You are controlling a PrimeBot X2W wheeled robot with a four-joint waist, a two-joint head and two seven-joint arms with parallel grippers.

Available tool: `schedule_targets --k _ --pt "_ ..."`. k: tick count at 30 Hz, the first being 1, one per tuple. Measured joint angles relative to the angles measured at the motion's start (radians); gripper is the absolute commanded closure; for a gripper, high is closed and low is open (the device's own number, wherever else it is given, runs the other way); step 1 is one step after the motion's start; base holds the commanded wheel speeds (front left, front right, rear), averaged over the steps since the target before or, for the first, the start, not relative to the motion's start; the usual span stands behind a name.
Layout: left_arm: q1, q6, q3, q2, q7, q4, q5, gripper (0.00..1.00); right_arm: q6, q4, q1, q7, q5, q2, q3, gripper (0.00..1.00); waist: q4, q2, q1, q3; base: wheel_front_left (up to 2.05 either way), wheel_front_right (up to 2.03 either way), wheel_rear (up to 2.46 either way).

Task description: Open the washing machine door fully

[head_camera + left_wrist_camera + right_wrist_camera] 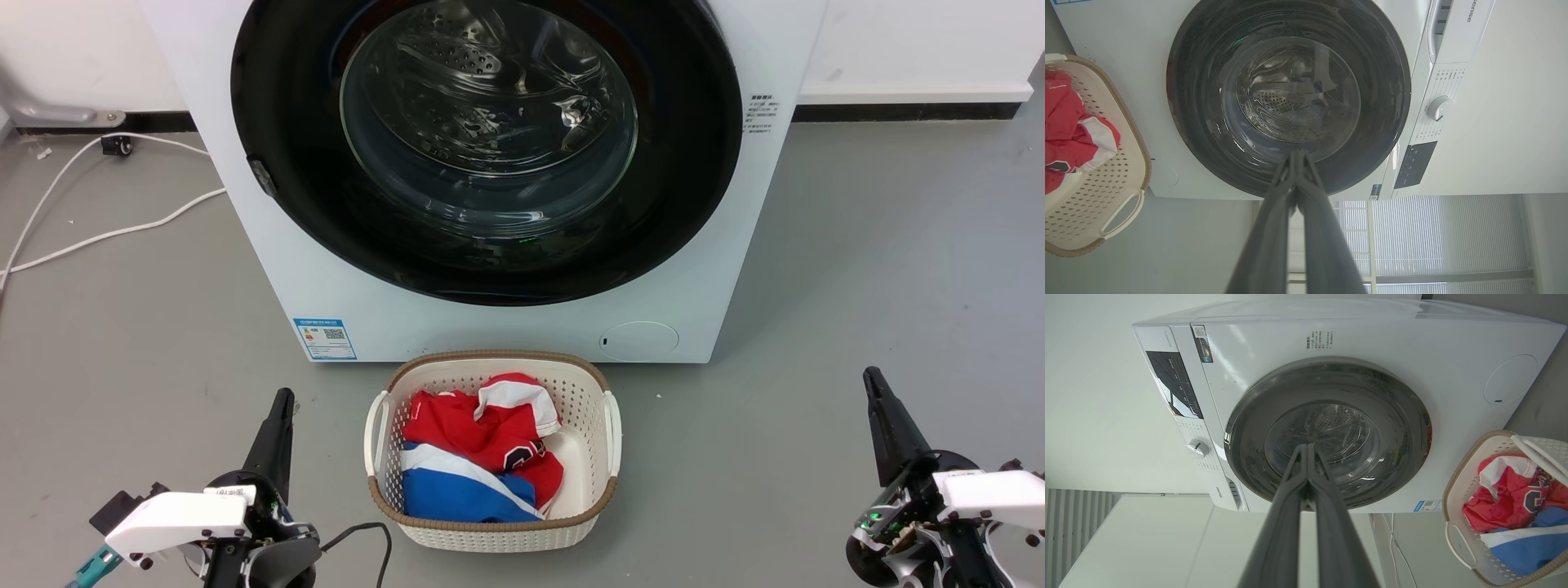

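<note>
The washing machine door [490, 147] is a big round glossy black ring with a clear glass bowl window, lying flat against the white machine front, closed. It also fills the middle of the left wrist view as the door [1290, 98] and of the right wrist view as the door [1331, 433]. My left gripper [282, 400] is low at the lower left, shut, well short of the machine. My right gripper [872, 377] is low at the lower right, shut too. In each wrist view the two fingers meet at the tips, left gripper [1297, 152], right gripper [1306, 446], holding nothing.
A cream laundry basket [600, 490] with red, white and blue clothes stands on the grey floor right before the machine, between my arms. White cables [106, 229] lie on the floor at the left. A small latch [261, 175] shows at the door's left edge.
</note>
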Motion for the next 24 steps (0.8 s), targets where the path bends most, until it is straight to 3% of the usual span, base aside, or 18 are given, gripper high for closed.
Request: schedule_targets --k 24 --pt "0.000 0.000 0.002 -0.002 0.003 0.000 0.001 1.00 0.000 0.000 -0.001 0.004 -0.006 0.003 -0.006 1.00 0.000 0.0000 0.0000 0.000 0.00 0.00 0.00"
